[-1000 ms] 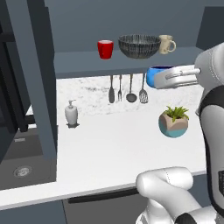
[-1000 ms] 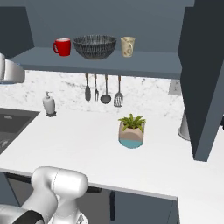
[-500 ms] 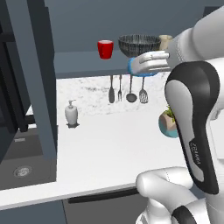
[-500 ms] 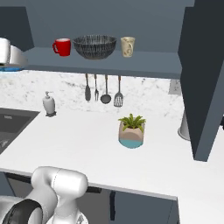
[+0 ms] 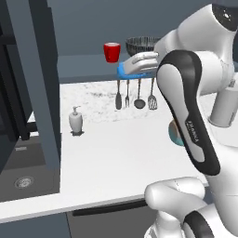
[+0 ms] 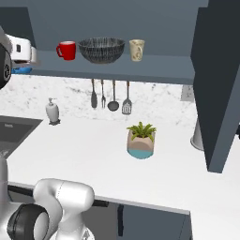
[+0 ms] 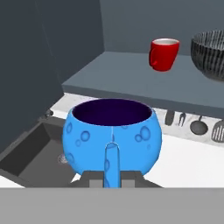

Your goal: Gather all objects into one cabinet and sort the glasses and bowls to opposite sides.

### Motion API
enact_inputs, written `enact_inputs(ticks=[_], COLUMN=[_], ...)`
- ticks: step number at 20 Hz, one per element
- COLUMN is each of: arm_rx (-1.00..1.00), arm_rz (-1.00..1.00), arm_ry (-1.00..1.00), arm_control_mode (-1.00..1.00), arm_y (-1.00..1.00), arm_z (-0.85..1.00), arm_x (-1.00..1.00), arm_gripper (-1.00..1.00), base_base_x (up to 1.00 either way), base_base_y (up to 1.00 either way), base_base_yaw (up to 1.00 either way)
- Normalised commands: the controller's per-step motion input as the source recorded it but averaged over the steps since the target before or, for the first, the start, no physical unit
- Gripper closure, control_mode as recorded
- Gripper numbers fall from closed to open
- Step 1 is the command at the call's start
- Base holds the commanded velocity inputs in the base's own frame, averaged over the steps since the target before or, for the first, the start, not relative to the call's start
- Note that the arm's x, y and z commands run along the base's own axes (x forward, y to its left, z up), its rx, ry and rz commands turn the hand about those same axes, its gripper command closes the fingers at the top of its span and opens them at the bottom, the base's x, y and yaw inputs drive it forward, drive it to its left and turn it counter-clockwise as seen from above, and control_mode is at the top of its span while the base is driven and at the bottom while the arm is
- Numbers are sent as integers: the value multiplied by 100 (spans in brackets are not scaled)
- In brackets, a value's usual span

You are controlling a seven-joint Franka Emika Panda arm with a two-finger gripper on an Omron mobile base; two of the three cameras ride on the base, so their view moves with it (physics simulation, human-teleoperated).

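A kitchen: sink, white counter, utensils hanging under a cabinet shelf.

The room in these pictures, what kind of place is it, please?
Most likely a kitchen: a sink set in a white counter, cooking utensils hanging on the wall, and a shelf holding a red cup and bowl.

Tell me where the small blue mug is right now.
The small blue mug is held in the gripper, in the air just before the cabinet shelf, left of the red cup.
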Motion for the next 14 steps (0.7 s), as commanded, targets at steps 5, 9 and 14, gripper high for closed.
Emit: enact_inputs(ticks=[5,9,14], arm_rx=[0,0,0], arm_rz=[4,0,0], arm_ry=[1,0,0], arm_control_mode=[-100,-100,-100], arm_y=[20,22,28], arm_z=[-10,0,0], arm_x=[44,52,57], arm_gripper=[100,100,100], base_base_x=[0,0,0], base_base_y=[0,0,0], base_base_yaw=[0,0,0])
